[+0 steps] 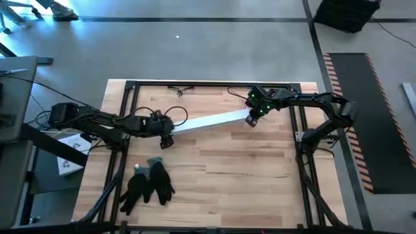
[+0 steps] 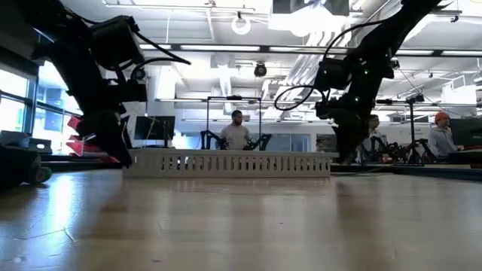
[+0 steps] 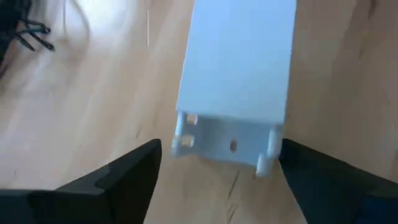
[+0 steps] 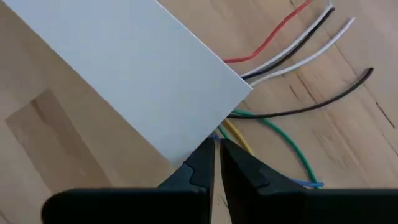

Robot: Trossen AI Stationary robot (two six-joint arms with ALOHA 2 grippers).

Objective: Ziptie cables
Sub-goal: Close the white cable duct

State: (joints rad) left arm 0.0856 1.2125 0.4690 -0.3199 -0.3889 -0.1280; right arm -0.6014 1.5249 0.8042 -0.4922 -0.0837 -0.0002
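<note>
Long white slotted plastic channel (image 1: 211, 121) on pale wood table (image 1: 227, 175); left gripper (image 3: 217, 177) spread wide at one end, right gripper (image 4: 216, 163) pinched nearly closed beside thin coloured cables (image 4: 280, 50).

I see a long white slotted channel (image 1: 211, 121) lying across the wooden counter (image 1: 247, 175), black gloves (image 1: 148, 183) near its front edge, and people (image 2: 236, 132) seated in the room behind.

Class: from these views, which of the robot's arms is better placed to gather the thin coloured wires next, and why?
Probably the right. The right gripper, fingers shut, sits at the end of the long white plastic channel where the thin coloured wires fan out. The left gripper is open at the opposite end.
</note>
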